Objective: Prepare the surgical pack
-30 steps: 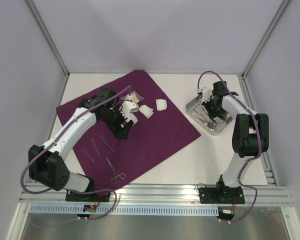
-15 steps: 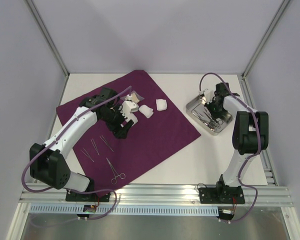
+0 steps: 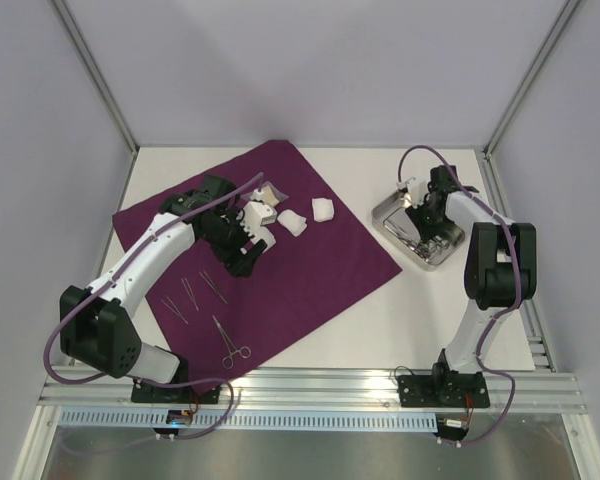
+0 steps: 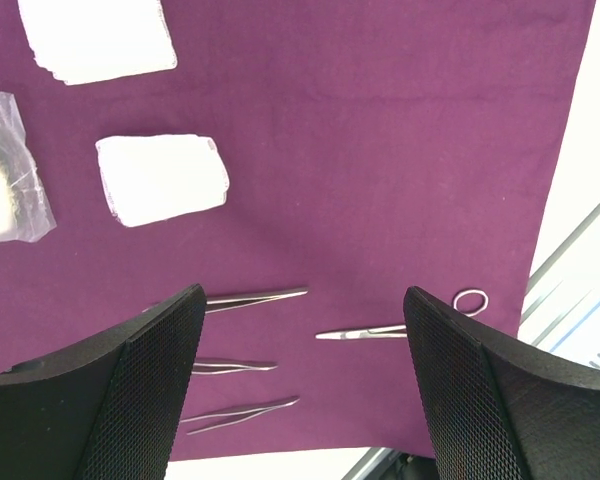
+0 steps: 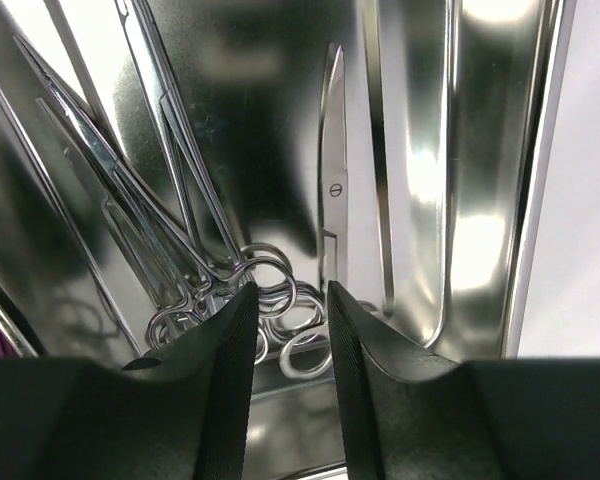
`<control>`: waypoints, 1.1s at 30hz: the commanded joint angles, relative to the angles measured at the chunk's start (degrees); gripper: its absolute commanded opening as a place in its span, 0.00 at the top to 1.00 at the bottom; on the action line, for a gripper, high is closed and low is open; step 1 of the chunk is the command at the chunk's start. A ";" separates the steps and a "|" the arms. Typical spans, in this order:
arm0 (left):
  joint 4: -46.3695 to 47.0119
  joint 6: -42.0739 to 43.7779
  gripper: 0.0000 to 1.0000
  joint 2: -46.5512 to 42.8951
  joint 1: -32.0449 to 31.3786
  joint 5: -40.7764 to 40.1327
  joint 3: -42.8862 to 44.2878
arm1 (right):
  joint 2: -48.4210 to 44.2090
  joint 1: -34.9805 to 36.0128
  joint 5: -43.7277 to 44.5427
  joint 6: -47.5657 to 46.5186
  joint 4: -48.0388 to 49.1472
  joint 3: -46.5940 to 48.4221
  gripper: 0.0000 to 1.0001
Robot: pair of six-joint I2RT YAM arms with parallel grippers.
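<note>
The dark-purple cloth point(image 3: 310, 265) lies spread on the table's left half. On it are white gauze pads point(image 3: 293, 222) point(image 4: 162, 178), a packet point(image 4: 10, 165), three tweezers point(image 4: 255, 296) and ring-handled forceps point(image 3: 233, 343) point(image 4: 380, 330). My left gripper point(image 3: 242, 250) point(image 4: 305, 300) hovers wide open above the tweezers, holding nothing. The steel tray point(image 3: 390, 212) point(image 5: 500, 150) sits to the right of the cloth with several forceps point(image 5: 170, 200) and scissors point(image 5: 332, 180) inside. My right gripper point(image 3: 430, 215) point(image 5: 288, 290) hangs low inside the tray, its jaws a little apart over the ring handles, gripping nothing.
Bare white table point(image 3: 380, 320) lies between the cloth and the right arm base. The tray stands close to the right frame post point(image 3: 488, 180). The metal rail point(image 3: 310, 385) runs along the near edge.
My right gripper's jaws have parted over the tray and the wrist has shifted slightly. The left arm has not moved.
</note>
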 commanded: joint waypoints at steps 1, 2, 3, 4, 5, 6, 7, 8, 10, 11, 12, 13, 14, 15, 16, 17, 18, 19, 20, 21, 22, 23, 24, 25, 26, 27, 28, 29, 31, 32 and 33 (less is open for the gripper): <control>0.34 0.72 0.11 -0.45 -0.20 -0.69 2.43 | -1.63 0.88 1.24 2.27 0.77 2.87 0.63; -0.09 0.63 0.11 -0.63 -0.20 -0.87 2.78 | -2.68 1.23 1.85 2.89 0.59 3.30 0.62; -0.18 0.28 0.11 -1.06 -0.20 -1.22 2.96 | -3.56 1.23 3.51 3.85 0.41 3.74 0.62; -0.27 -0.07 0.11 -1.42 -0.20 -3.14 3.22 | -4.35 1.23 4.05 6.39 0.33 5.23 0.61; -0.45 -0.94 0.11 -2.29 -0.20 -4.73 3.57 | -6.45 3.58 6.75 7.63 -0.37 6.11 0.60; -0.36 -1.30 0.11 -2.82 -0.11 -9.01 3.49 | -7.60 4.30 7.65 9.30 -0.73 7.17 0.58; -0.27 -1.65 0.10 -3.52 -0.11 -11.57 3.31 | -8.74 5.18 8.70 10.88 -1.16 9.00 0.57; -0.36 -2.09 0.09 -4.05 -0.02 -14.03 2.70 | -10.06 7.02 9.93 14.72 -1.86 9.98 0.56; -1.32 -3.76 0.08 -5.98 1.29 -20.37 1.74 | -13.84 10.96 13.53 18.61 -3.62 11.56 0.56; -3.07 -4.46 0.08 -7.21 2.34 -21.52 1.56 | -15.15 12.73 16.42 23.50 -4.33 11.57 0.55; -3.96 -5.34 0.08 -7.92 5.92 -21.62 1.21 | -17.78 14.75 17.66 25.81 -4.68 11.40 0.53; -4.83 -6.56 0.08 -8.62 8.22 -20.57 0.68 | -19.11 16.94 18.72 28.45 -5.21 10.87 0.53; -6.15 -7.18 0.08 -9.32 10.76 -20.04 0.33 | -20.17 22.01 19.78 30.91 -5.65 9.74 0.53; -6.51 -7.71 0.09 -11.07 16.18 -19.69 -0.11 | -21.31 24.93 21.09 35.46 -5.91 8.59 0.53; -6.77 -7.89 0.09 -12.31 18.76 -19.68 -0.72 | -23.06 28.01 21.71 38.37 -5.74 7.45 0.53; -6.52 -7.54 0.09 -13.62 20.96 -19.68 -2.47 | -23.86 34.30 22.33 41.01 -5.30 6.40 0.54; -6.25 -7.37 0.09 -16.77 24.99 -19.68 -3.62 | -24.22 37.59 22.94 47.48 -3.73 3.60 0.56; -5.99 -7.02 0.07 -18.45 26.25 -20.12 -6.33 | -24.22 40.93 22.78 50.07 -2.50 2.44 0.58; -5.64 -6.14 0.07 -21.34 27.22 -20.47 -7.66 | -23.70 47.75 22.17 52.53 -1.10 1.21 0.59; -5.63 -5.87 0.07 -22.50 28.18 -21.78 -8.98 | -22.91 51.12 21.81 55.51 1.18 0.33 0.60; -5.46 -5.52 0.06 -23.65 28.63 -22.75 -11.60 | -20.03 57.68 22.16 56.41 1.99 0.67 0.61; -5.37 -5.08 0.06 -24.70 28.98 -23.54 -12.76 | -18.18 60.70 23.29 57.12 2.00 1.54 0.61; -5.11 -4.73 0.05 -26.71 29.85 -24.68 -13.99 | -15.89 63.52 25.74 57.82 1.73 3.90 0.65; -4.67 -4.47 0.05 -27.69 30.30 -24.95 -15.13 | -13.87 66.07 25.76 58.18 2.08 4.97 0.67; -3.88 -3.86 0.04 -29.18 30.74 -25.22 -17.49 | -9.33 70.19 24.89 58.01 2.34 6.28 0.68; -3.62 -3.68 0.04 -29.80 31.70 -26.00 -18.56 | -7.19 71.88 24.10 58.53 1.30 8.21 0.70; -3.26 -3.41 0.04 -30.33 32.14 -26.27 -20.14 | -5.34 73.38 23.31 58.97 1.12 11.01 0.71; -3.09 -3.50 0.04 -31.21 32.50 -26.54 -20.76 | -3.32 75.48 22.61 59.23 1.20 12.35 0.72; -3.17 -4.02 0.04 -32.26 32.59 -26.54 -21.73 | 0.81 76.90 20.15 59.58 2.43 14.81 0.74; -3.70 -4.20 0.04 -33.23 32.59 -25.93 -21.82 | 2.13 77.69 18.14 60.28 3.04 15.69 0.75; -3.87 -4.38 0.04 -33.76 32.59 -24.62 -21.82 | 4.93 78.05 17.68 60.55 3.05 16.57 0.75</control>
